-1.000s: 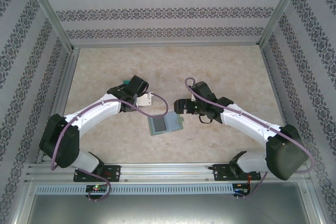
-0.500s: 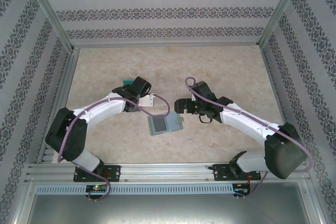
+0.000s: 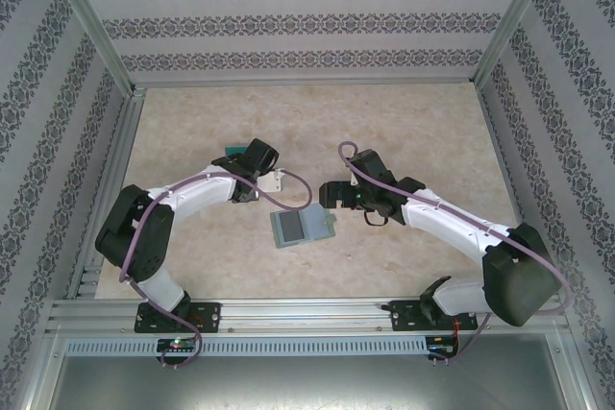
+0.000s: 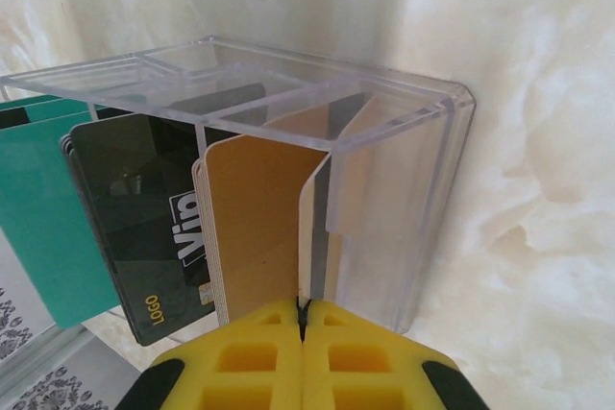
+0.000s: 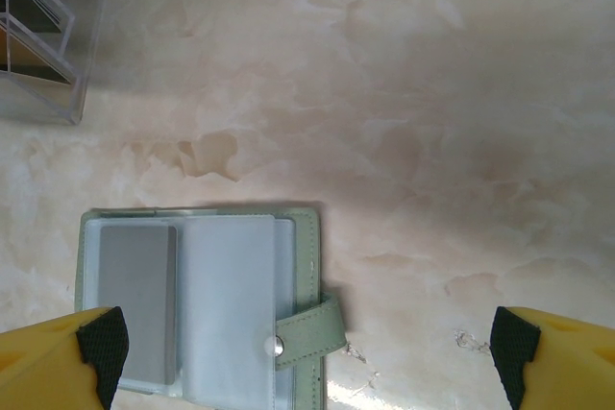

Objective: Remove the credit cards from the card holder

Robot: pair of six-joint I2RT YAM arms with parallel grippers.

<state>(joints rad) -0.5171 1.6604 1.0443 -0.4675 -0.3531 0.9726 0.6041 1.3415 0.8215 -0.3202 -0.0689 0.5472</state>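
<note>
Patterned wallpaper panels (image 3: 307,21) enclose a beige marbled surface (image 3: 404,132). Card holder (image 3: 301,228) lies open and flat near the centre of the surface, between the two arms; the right wrist view shows its grey-green cover, clear inner pockets, and snap tab (image 5: 307,328) projecting from its right edge. Right hand (image 5: 307,362) hovers above it, fingers spread wide, holding nothing. To the left of the holder stands a clear plastic box (image 4: 404,189), well apart from it. Credit cards (image 4: 135,228) stand upright in its compartments: teal at far left, dark beside it, tan next. Left hand (image 4: 303,328) is at the box, fingers pressed together; a thin card edge meets their seam, but whether it is pinched cannot be told.
</note>
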